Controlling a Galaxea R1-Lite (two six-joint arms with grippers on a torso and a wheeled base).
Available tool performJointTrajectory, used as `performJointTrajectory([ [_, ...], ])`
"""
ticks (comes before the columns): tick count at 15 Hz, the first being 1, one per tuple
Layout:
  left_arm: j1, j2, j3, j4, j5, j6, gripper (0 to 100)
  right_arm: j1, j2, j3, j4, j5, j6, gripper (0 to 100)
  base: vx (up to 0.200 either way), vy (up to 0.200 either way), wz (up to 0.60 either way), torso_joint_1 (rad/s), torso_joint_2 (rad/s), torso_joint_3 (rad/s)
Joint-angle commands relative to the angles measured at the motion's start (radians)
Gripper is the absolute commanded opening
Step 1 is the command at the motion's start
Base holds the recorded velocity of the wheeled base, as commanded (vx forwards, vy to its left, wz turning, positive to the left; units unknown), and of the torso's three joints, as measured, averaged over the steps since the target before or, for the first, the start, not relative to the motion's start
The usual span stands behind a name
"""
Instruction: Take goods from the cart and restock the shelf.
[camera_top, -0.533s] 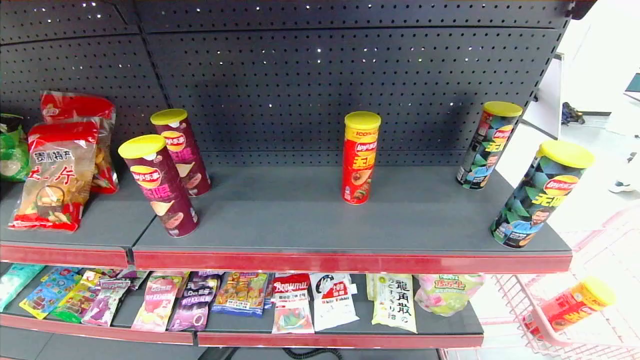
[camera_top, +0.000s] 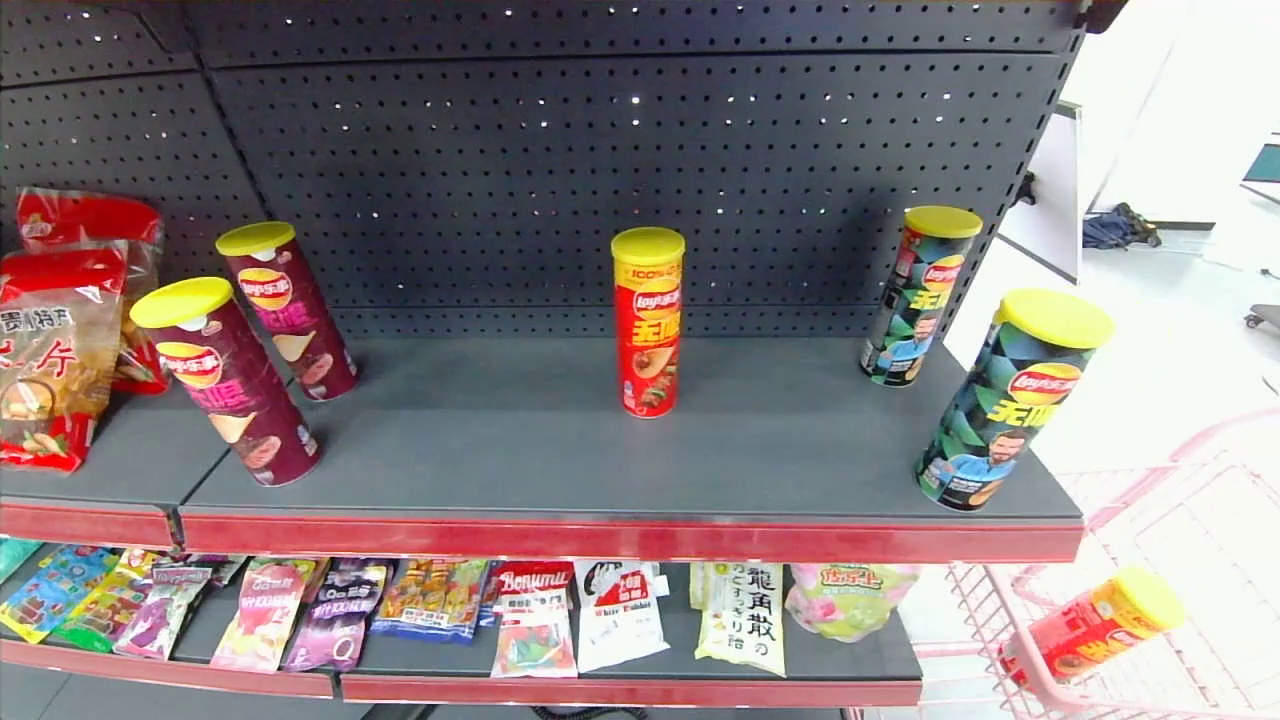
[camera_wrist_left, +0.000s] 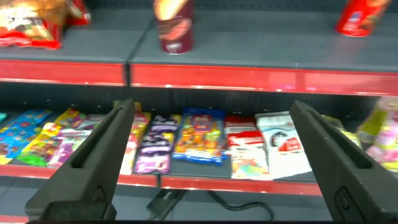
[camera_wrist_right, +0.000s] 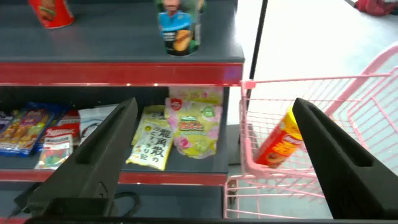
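Note:
A red chip can with a yellow lid (camera_top: 1092, 627) lies tilted in the pink cart (camera_top: 1180, 560) at the lower right; in the right wrist view the same can (camera_wrist_right: 283, 140) leans inside the cart (camera_wrist_right: 323, 93). On the grey shelf (camera_top: 560, 450) stand a red can (camera_top: 647, 320), two maroon cans (camera_top: 225, 380) (camera_top: 285, 308) and two dark green cans (camera_top: 1010, 400) (camera_top: 918, 295). My left gripper (camera_wrist_left: 211, 162) is open, low in front of the lower shelf. My right gripper (camera_wrist_right: 214, 158) is open, facing the shelf's right end and the cart.
Red snack bags (camera_top: 55, 340) stand at the shelf's left end. The lower shelf (camera_top: 620, 685) holds several flat snack packets (camera_top: 530, 620). A red price rail (camera_top: 630, 540) edges the upper shelf. Open white floor lies to the right beyond the cart.
The whole head view has shifted left, so the camera has moved to the right; more of the cart shows. The cans themselves have not moved.

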Motion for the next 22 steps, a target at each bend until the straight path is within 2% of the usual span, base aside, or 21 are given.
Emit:
performJointTrajectory([
  [1, 0.001, 0.0, 0.0, -0.002, 0.0, 0.0, 100, 0.0, 0.001, 0.0, 0.0, 0.0, 0.0, 100, 0.0, -0.2, 0.0, 0.002, 0.0, 0.002],
  [9, 0.001, 0.0, 0.0, 0.0, 0.0, 0.0, 100, 0.001, 0.001, 0.0, 0.0, 0.0, -0.002, 100, 0.0, -0.2, 0.0, 0.003, 0.0, 0.004],
  [19, 0.001, 0.0, 0.0, 0.0, 0.0, -0.002, 100, 0.0, 0.001, 0.0, 0.0, 0.002, -0.002, 100, 0.0, 0.0, 0.0, 0.0, 0.0, 0.0],
  [22, 0.001, 0.0, 0.0, 0.0, 0.0, -0.002, 100, 0.001, 0.001, 0.0, 0.0, 0.0, -0.002, 100, 0.0, 0.0, -0.6, 0.002, 0.0, -0.001],
])
